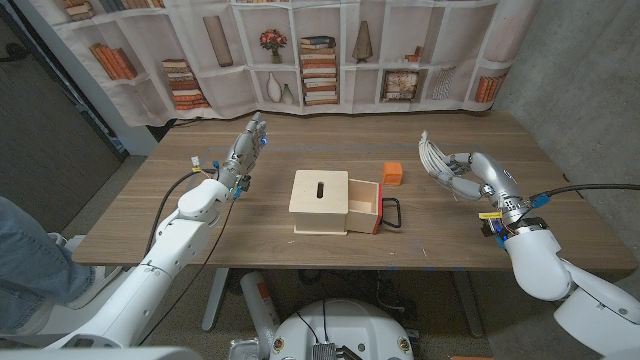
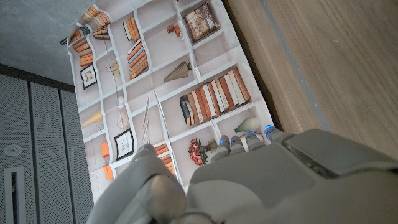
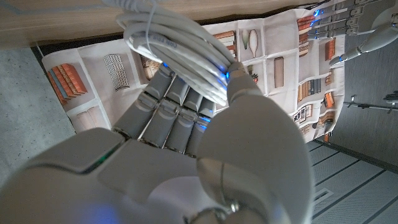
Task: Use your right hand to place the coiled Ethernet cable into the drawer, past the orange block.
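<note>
My right hand [image 1: 462, 172]: grips the coiled white Ethernet cable [image 3: 177, 46]; wrist view shows fingers wrapping it.
My left hand [image 1: 246, 145]: raised, empty, fingers extended.

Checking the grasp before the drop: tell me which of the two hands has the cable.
The right hand, raised over the table's right side, grips the coiled white Ethernet cable. The left hand holds nothing, fingers extended.
</note>
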Controlling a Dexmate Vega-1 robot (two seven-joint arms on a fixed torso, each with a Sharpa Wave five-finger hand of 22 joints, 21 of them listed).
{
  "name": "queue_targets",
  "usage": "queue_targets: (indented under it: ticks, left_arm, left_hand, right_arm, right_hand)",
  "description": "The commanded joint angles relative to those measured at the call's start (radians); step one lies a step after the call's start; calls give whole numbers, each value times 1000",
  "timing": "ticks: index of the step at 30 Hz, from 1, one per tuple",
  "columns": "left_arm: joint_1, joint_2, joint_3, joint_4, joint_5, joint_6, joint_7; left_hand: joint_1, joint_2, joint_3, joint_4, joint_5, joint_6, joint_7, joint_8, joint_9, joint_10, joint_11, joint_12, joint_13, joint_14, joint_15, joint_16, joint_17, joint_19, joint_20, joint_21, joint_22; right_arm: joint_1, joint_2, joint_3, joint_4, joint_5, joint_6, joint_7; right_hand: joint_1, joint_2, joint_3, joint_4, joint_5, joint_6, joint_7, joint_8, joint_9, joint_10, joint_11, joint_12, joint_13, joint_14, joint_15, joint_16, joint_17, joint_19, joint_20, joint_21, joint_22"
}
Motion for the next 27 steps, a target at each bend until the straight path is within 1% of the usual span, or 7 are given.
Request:
queue_targets:
  ticks: [1,12,27]
  left_arm:
    - [-18,-8,6,22,1,-13,-12]
    - [-20,-4,4,9,6,-4,-2]
    - [-17,-3,-3,12,2,-5,-3]
  left_hand:
    - [9,5,-5,1,5,2,1,-3,2,-3,-2,-2,4,-94,-5,-1,4,-221,7,8,3]
    - [10,6,-7,1,4,2,1,-3,2,-4,-2,-2,4,-93,-6,0,4,-222,7,8,3]
    - [11,8,-9,1,4,3,1,-3,2,-3,-4,-2,4,-94,-4,-1,4,-221,8,8,3]
  right_arm:
    - [-1,26,4,-14,-10,42,19]
    - [32,31,-5,14,19,126,51]
    - [45,36,-14,0,-5,169,72]
  right_hand:
    - [121,116,-4,-1,7,95,-85,7,2,20,-9,4,2,11,-57,-2,7,6,-80,11,3]
    - [122,115,-6,-1,7,95,-85,6,2,21,-9,3,2,13,-58,-3,6,9,-80,16,3]
    - [124,116,-11,1,7,96,-86,3,3,31,-13,5,2,21,-57,-4,6,9,-80,25,4]
